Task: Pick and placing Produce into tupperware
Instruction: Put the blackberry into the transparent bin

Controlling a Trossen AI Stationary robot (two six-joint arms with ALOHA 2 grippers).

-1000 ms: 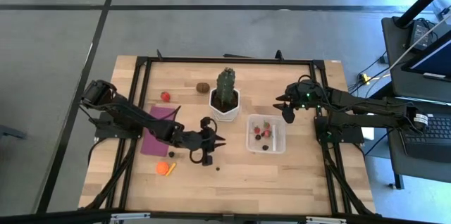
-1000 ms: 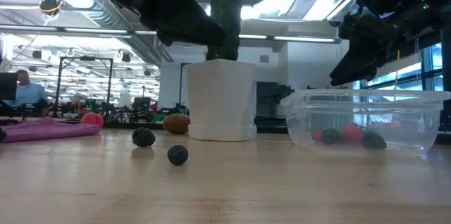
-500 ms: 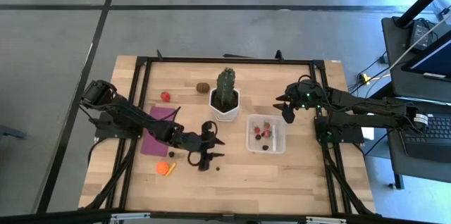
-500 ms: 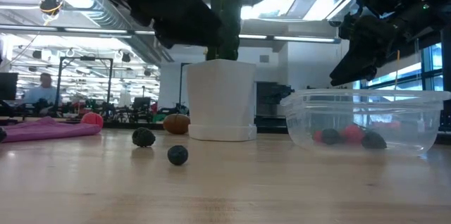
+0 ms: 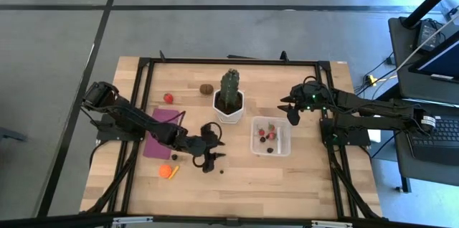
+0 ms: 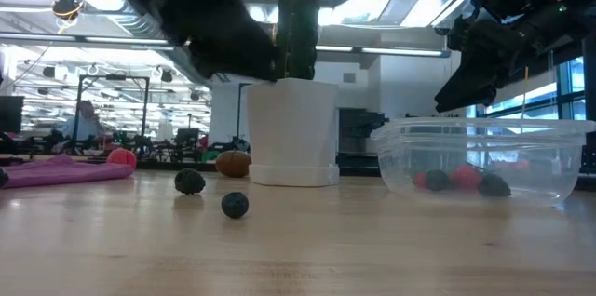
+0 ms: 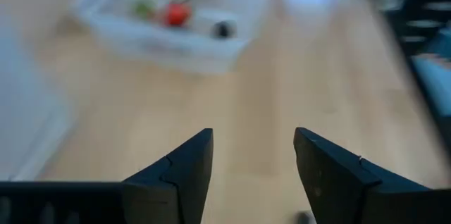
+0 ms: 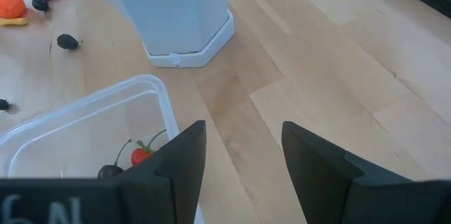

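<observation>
Left gripper (image 5: 212,158) is empty and hangs low over the table (image 5: 301,178), fingers parted with a clear gap and bare wood showing between them in the left wrist view. A second ago it sat a touch higher; now it has swung down toward six o'clock and the fingers have spread, so it looks lined up for a fresh pick. Just off its tip at five o'clock lies a small dark berry (image 5: 222,172), and another dark berry (image 5: 196,161) sits well away from it at nine o'clock. Further out at eight o'clock is the orange piece (image 5: 167,171), with the purple mat (image 5: 161,132) beyond at ten.

Up at twelve o'clock stands the cactus pot (image 5: 229,107); past it are the brown oval (image 5: 206,89) and a red piece (image 5: 168,98), both loose on the wood. The clear box (image 5: 270,136) rests at two o'clock from the gripper, already holding a few red and dark pieces. Plenty is left to collect, I'd judge.

Right gripper (image 5: 292,118) waits above the box's far corner, fingers apart, holding nothing.
</observation>
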